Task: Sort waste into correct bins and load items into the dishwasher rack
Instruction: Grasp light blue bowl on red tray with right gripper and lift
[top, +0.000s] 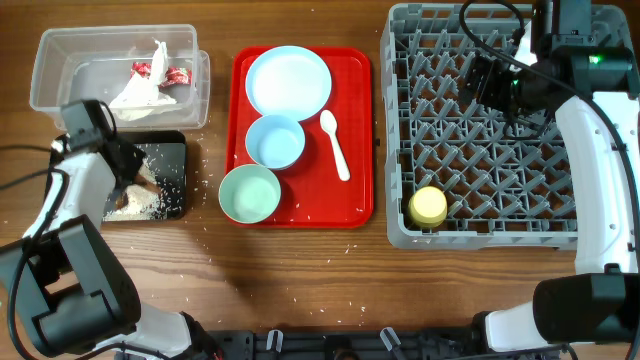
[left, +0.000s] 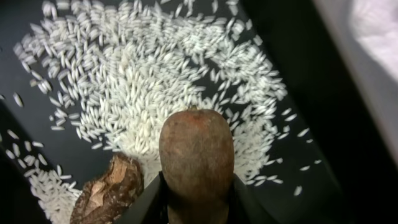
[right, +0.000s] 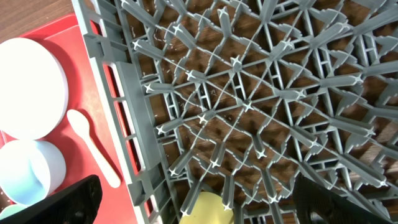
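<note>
Currently, at upper left of the overhead view, crumpled tissue (top: 140, 92) w/ wrapper scraps is seen lying in the clear tub (top: 45, 75). Just below it, the black tray (top: 172, 150) is covered by the left arm. In the left wrist view, the left gripper (left: 198, 205) is opening around the brown stick (left: 196, 155), held over a spread of rice (left: 143, 81), w/ the brown lump (left: 106, 190) just beside it at lower left.

At centre, the red tray (top: 358, 130) is loaded w/ plate (top: 288, 80), blue bowl (top: 275, 140), mint bowl (top: 249, 193) and spoon (top: 335, 145), none racked yet. At right, the yellow cup (top: 428, 206) is seen in the lower-left corner of the rack (top: 480, 235). The right gripper (right: 202, 202) is held above the pegs, jaws spread wide, nothing gripped.

Risks, as judged: if the stick is let go from too high, rice could be scattered over the shallow tray edge, or the stick could roll out. Stray grains already on the table would prob. be hard to pinch. On the right side, fingers could be snagged on pegs if lowered carelessly.
</note>
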